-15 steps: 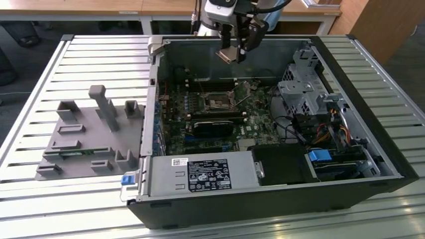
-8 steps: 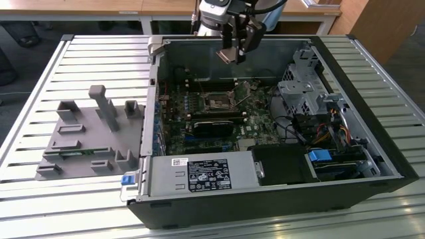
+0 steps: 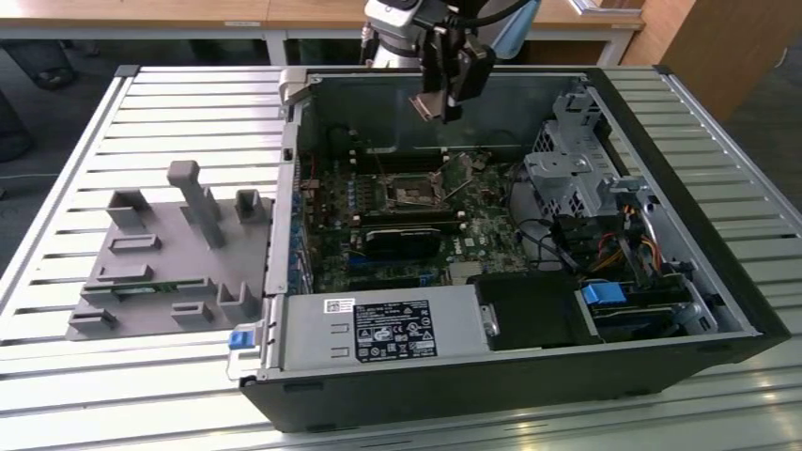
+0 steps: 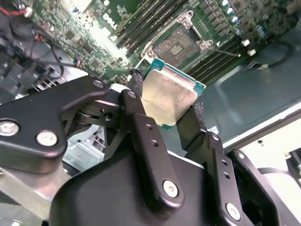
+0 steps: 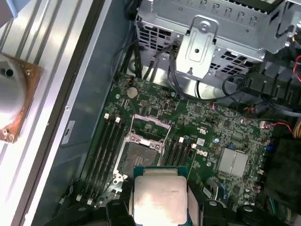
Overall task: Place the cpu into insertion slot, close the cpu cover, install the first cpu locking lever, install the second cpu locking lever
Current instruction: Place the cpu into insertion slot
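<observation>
My gripper (image 3: 434, 109) hangs above the open computer case, shut on the cpu (image 4: 169, 96). The chip's silver-grey top and green edge show between the two black fingers (image 4: 136, 108) in both wrist views, cpu (image 5: 157, 195). Below it on the green board lies the insertion slot (image 5: 136, 157), a dark square socket with a silver rim, bare and uncovered, also seen as the insertion slot (image 3: 411, 191) and insertion slot (image 4: 178, 45). The cpu cover (image 5: 149, 126) stands flipped open at one end of the socket. A thin wire lever (image 4: 225, 52) sticks out beside the socket.
Memory slots (image 5: 106, 150) flank the socket. A metal drive cage (image 3: 577, 169) with cables fills the case on the exterior view's right. A power supply (image 3: 376, 329) sits at the case front. A grey fixture (image 3: 163, 254) lies on the slatted table (image 3: 75, 376). My arm's base (image 5: 14, 103), on a brown plate, stands outside the case.
</observation>
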### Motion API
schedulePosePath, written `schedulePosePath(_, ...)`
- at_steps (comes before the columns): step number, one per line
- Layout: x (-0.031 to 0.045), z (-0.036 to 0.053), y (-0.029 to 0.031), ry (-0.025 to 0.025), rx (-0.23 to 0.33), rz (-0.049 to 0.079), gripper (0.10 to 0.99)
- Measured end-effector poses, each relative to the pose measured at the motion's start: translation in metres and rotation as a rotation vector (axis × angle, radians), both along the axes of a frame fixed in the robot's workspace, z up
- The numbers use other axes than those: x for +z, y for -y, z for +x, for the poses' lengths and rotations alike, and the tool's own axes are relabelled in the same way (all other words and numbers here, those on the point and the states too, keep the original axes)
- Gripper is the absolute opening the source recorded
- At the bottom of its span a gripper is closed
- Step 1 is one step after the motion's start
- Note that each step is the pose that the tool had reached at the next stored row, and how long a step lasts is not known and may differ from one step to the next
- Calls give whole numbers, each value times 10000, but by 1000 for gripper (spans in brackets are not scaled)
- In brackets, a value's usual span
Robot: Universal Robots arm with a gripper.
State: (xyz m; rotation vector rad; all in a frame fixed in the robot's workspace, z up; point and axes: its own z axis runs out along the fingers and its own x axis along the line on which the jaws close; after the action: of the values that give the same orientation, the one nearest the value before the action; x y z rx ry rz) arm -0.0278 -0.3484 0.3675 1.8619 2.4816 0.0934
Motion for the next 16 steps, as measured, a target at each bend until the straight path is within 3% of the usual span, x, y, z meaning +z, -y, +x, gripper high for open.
schedulePosePath(16,-34,-7,0,0,-2454,-1,541)
